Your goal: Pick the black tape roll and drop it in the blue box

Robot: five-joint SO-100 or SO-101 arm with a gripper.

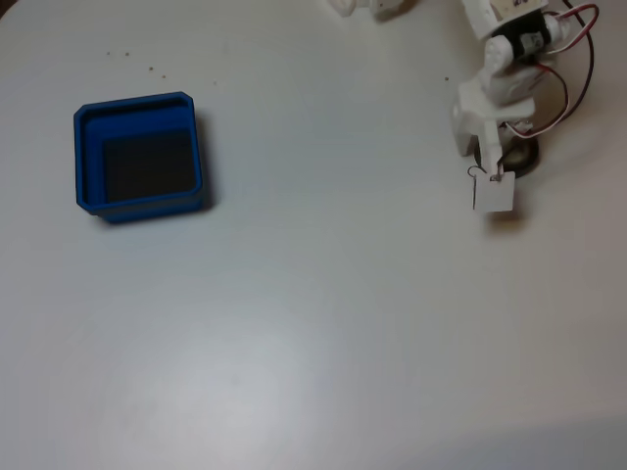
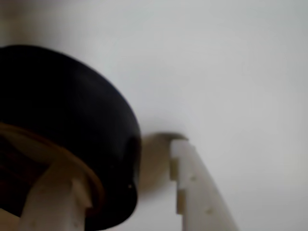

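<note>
The black tape roll point(image 1: 526, 159) lies on the white table at the right of the fixed view, mostly covered by my white gripper point(image 1: 487, 164), which reaches down onto it. In the wrist view the roll point(image 2: 72, 110) looms large at the left. One finger point(image 2: 57, 197) stands inside its hole against the tan inner core, and the other finger point(image 2: 195, 187) stands outside the wall with a small gap to it. The gripper point(image 2: 120, 159) is open astride the roll's wall. The blue box point(image 1: 88, 157), with its dark floor showing, sits far off at the left.
A small white square tag point(image 1: 493, 193) sits just below the gripper in the fixed view. Red and black wires point(image 1: 573, 69) loop beside the arm at the top right. Bare white table point(image 1: 333, 245) stretches between the roll and the box.
</note>
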